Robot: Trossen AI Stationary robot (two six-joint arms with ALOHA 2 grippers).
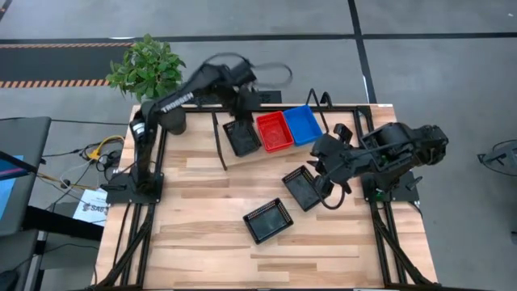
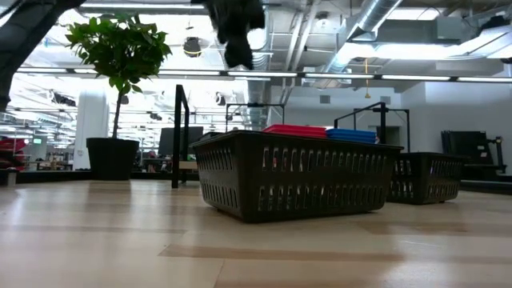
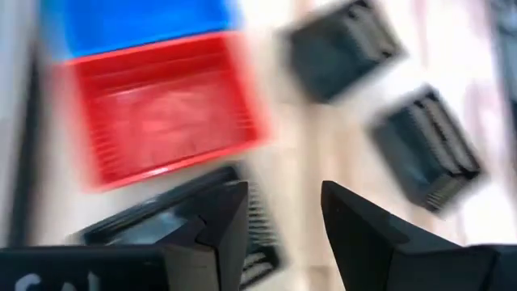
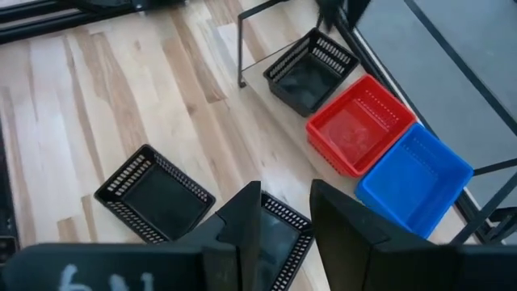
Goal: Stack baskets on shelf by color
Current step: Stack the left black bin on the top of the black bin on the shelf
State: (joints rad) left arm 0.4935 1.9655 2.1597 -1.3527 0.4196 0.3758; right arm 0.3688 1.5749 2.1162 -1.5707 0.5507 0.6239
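The low view shows, nearest to the camera, a black basket (image 2: 298, 182) standing upright on the wooden table (image 2: 120, 240). Behind it on the right stands a second black basket (image 2: 428, 177). Over the near basket's rim, farther back, the tops of the red stack (image 2: 294, 129) and the blue stack (image 2: 352, 134) are visible, side by side. A potted plant (image 2: 120, 88) stands at the far left.

From above, the near black basket (image 1: 268, 220) lies alone in the middle of the table. The second one (image 1: 302, 187) is under the right gripper (image 1: 325, 184). In the right wrist view the two fingers (image 4: 242, 222) stand apart over this basket's rim (image 4: 283, 234); whether they press on the rim I cannot tell.

Farther back, on the shelf (image 1: 218, 133), three piles sit in a row: a third black basket (image 1: 241, 137), then the red baskets (image 1: 274, 131), then the blue baskets (image 1: 304, 124), only the last two touching. The left gripper (image 1: 240, 99) is just over the black one on the shelf. In its wrist view the fingers (image 3: 230, 226) are parted and hold nothing, with the black basket (image 3: 161, 222) below them.
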